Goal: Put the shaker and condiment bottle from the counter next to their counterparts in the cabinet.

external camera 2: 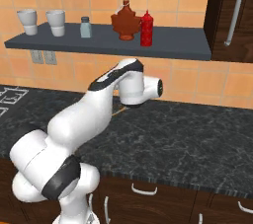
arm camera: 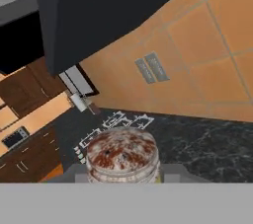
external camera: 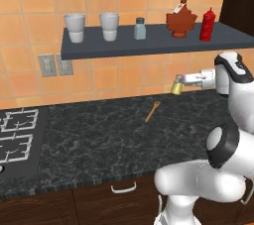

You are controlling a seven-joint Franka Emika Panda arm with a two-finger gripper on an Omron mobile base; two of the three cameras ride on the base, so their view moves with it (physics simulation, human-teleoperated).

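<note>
We see the pincer point(external camera: 177, 86) clamped on the shaker point(external camera: 176, 88) above the dark marble bench point(external camera: 99, 135), orange tiles point(external camera: 119, 1) behind the cabinet point(external camera: 149, 45).

Glossy white rounded arm point(external camera 2: 84, 119), dark joint bands, grey end effector point(external camera: 179, 83)
</note>
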